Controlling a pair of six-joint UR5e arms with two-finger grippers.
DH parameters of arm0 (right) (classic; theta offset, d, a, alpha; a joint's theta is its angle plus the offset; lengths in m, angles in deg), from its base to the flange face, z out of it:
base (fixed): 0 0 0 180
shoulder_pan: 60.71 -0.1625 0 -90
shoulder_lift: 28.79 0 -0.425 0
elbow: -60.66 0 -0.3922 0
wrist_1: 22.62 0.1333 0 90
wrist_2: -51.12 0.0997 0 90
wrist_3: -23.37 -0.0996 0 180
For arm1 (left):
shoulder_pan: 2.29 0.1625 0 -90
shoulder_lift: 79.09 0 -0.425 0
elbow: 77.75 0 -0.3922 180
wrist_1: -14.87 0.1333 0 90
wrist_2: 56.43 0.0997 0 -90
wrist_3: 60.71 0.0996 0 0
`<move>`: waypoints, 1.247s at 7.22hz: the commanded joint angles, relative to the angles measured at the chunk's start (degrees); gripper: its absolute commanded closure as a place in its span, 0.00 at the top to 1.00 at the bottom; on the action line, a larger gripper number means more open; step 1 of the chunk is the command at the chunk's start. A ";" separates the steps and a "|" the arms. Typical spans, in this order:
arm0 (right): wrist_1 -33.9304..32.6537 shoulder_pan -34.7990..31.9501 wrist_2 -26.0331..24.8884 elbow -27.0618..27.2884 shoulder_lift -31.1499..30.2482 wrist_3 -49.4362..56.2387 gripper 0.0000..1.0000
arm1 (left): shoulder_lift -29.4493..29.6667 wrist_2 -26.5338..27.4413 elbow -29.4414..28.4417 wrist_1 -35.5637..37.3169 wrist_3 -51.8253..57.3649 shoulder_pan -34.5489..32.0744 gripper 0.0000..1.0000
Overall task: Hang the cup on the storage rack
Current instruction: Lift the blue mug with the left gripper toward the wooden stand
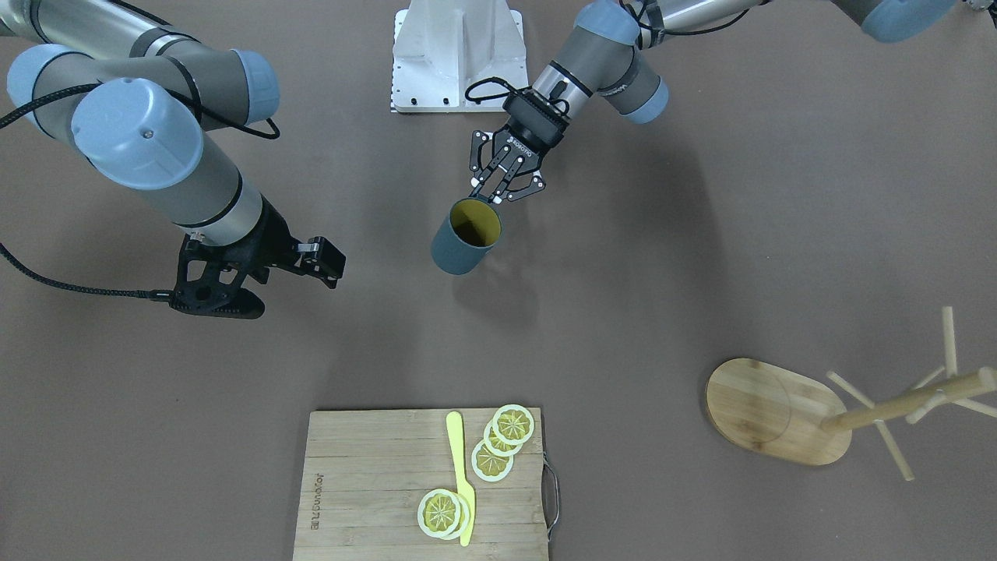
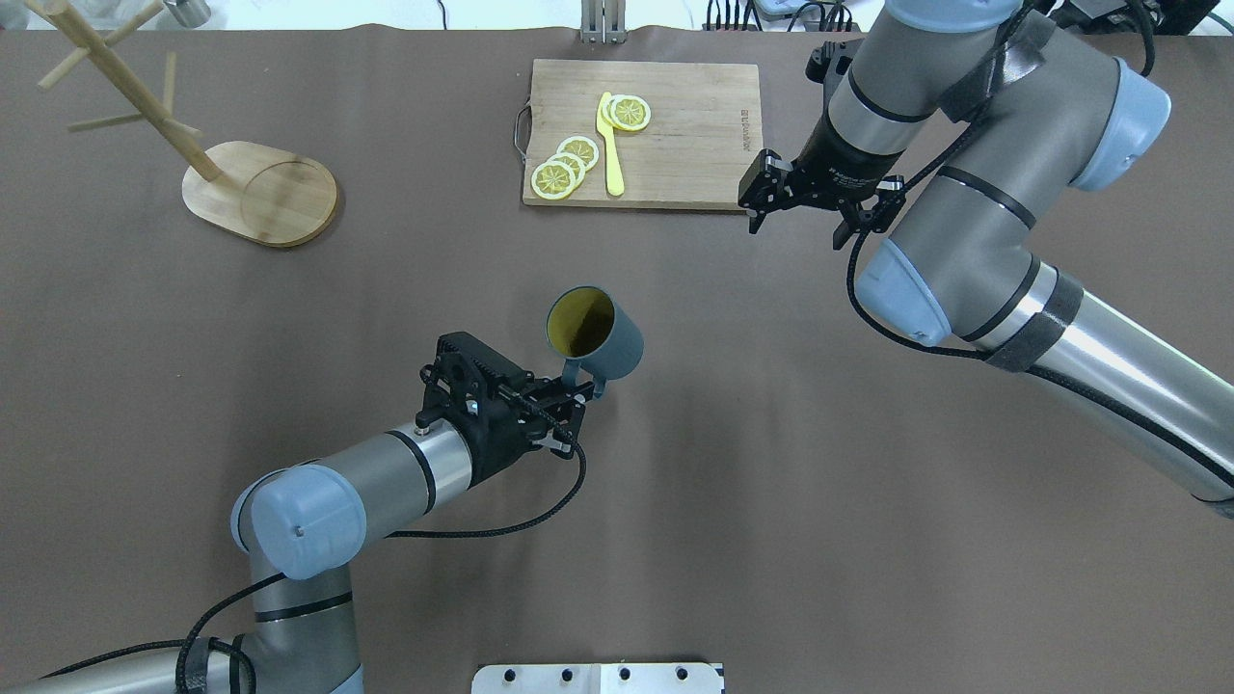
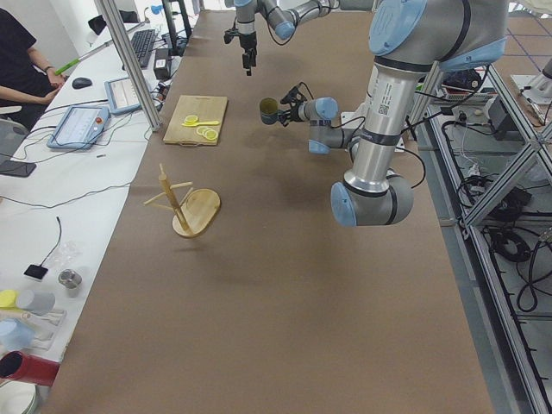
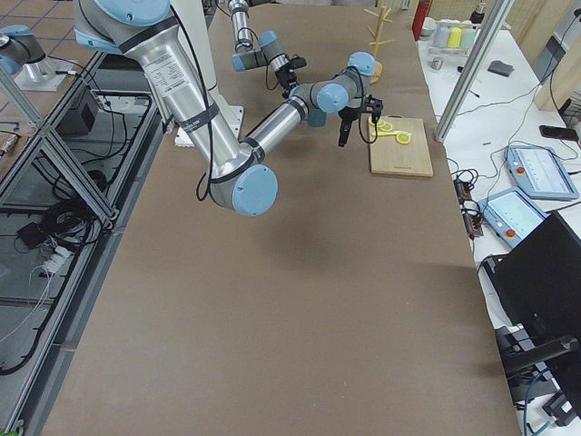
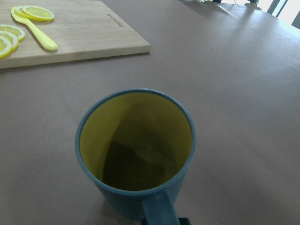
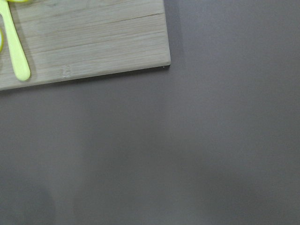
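Note:
The dark blue-grey cup [image 2: 605, 337] with a yellow interior hangs tilted above the table's middle, held by its loop handle. My left gripper [image 2: 576, 390] is shut on that handle; it also shows in the front view [image 1: 488, 198] just behind the cup [image 1: 465, 238]. The left wrist view looks into the cup [image 5: 136, 140] from above. The wooden storage rack [image 2: 258, 191] stands at the far left, well away from the cup; in the front view its base [image 1: 767, 409] is at the lower right. My right gripper [image 2: 757, 202] hovers empty near the cutting board's corner, fingers wide apart.
A rectangular wooden cutting board [image 2: 675, 135] at the far middle carries lemon slices [image 2: 567, 164] and a yellow knife [image 2: 610, 145]. Its corner shows in the right wrist view [image 6: 93, 42]. The robot's white base [image 1: 457, 54] sits at the near edge.

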 commanded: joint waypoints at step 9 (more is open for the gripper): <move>-0.18 -0.77 -0.16 2.38 -0.34 -0.52 1.00 | -1.04 0.24 3.49 -19.73 -50.94 -21.86 0.00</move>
